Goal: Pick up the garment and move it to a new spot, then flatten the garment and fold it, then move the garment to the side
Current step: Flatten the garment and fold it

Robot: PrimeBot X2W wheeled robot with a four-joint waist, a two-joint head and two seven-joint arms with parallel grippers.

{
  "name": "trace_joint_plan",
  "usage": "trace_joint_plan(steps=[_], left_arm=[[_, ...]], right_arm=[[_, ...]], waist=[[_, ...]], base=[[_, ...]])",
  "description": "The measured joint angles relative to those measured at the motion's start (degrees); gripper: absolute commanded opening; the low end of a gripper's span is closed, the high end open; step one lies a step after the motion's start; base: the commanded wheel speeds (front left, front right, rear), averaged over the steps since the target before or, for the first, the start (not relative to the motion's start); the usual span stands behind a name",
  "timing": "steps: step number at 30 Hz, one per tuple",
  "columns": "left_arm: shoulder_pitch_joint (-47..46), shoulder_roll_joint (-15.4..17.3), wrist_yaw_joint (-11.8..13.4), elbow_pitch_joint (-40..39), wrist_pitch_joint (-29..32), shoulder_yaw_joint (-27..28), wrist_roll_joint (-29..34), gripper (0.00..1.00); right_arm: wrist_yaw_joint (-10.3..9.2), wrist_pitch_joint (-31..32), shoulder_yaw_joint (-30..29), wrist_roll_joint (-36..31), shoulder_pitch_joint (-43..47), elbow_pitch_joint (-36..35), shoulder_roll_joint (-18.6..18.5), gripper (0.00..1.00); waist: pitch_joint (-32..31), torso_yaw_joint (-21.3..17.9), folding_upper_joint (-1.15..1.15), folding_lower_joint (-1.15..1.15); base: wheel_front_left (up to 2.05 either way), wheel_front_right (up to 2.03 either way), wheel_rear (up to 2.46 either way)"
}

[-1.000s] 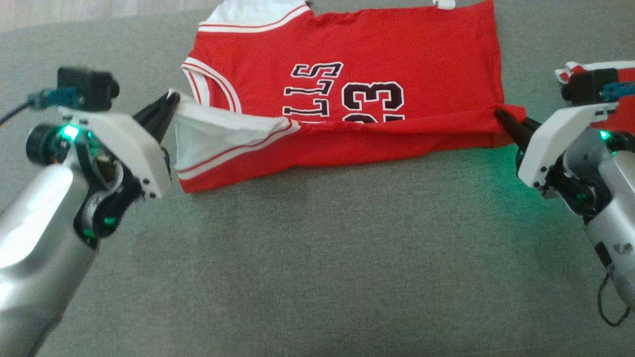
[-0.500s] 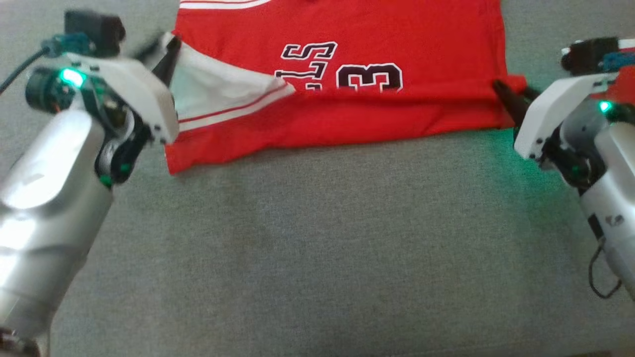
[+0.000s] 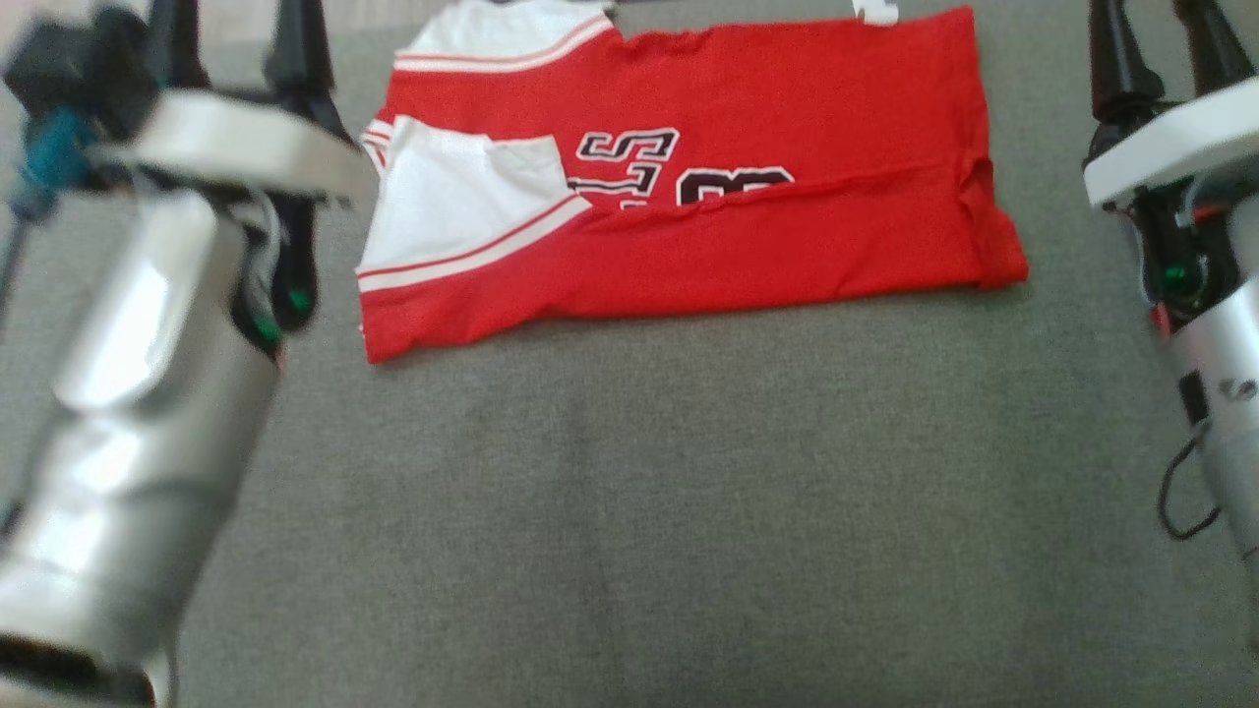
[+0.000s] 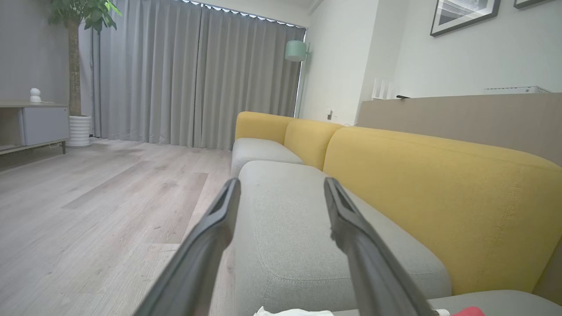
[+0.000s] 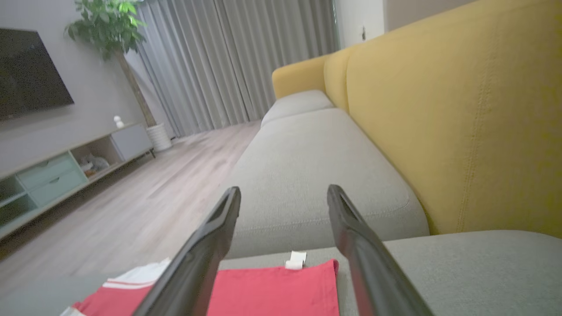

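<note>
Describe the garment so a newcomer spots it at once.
Find the grey sofa seat with the yellow backrest. On that seat lies the garment, flat and partly folded. Bright red cloth, a white striped sleeve and black lettering set it apart from the grey seat.

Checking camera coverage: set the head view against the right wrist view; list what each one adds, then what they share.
Head view adds: the black lettering on the jersey, partly covered by a fold, and the left hand, open. Right wrist view adds: the yellow sofa back, grey curtains, a potted plant and a dark TV. Shared: the jersey lying on the grey cushion, its white tag, and the right hand, open and clear of the cloth.
</note>
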Motion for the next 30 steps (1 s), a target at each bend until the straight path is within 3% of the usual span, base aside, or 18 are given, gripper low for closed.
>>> trace_joint_plan(steps=[5, 14, 17, 22, 30], left_arm=[[9.4, -0.8, 2.6, -6.0, -1.0, 1.2, 2.5, 1.00], [25.6, -4.9, 6.0, -18.3, -1.2, 7.6, 11.2, 1.00], [32.7, -6.3, 5.9, -18.3, -1.2, 10.4, 13.0, 1.00], [40.1, -10.2, 4.3, -17.8, -1.2, 14.3, 15.8, 1.00], [39.9, -12.4, 0.8, -15.0, -1.2, 18.1, 20.3, 1.00]], right_arm=[[0.00, -5.9, -5.5, -5.3, 5.3, -1.8, 3.4, 1.00], [0.00, -7.4, -18.1, -18.2, 20.3, -10.7, 13.0, 1.00], [0.00, -7.4, -20.4, -23.1, 27.4, -16.2, 15.8, 1.00], [0.00, -7.4, -23.4, -25.4, 37.1, -20.5, 16.9, 1.00], [0.00, -7.4, -21.6, -23.3, 38.0, -24.1, 17.3, 1.00]], waist=[[-3.1, 0.5, 0.00, -0.01], [-6.4, 0.6, 0.00, 0.00], [-7.1, 0.0, 0.00, -0.01], [-7.5, -0.3, 0.00, 0.00], [-6.4, -1.3, 0.00, 0.00]], base=[[0.00, 0.00, 0.00], [0.00, 0.00, 0.00], [0.00, 0.00, 0.00], [0.00, 0.00, 0.00], [0.00, 0.00, 0.00]])
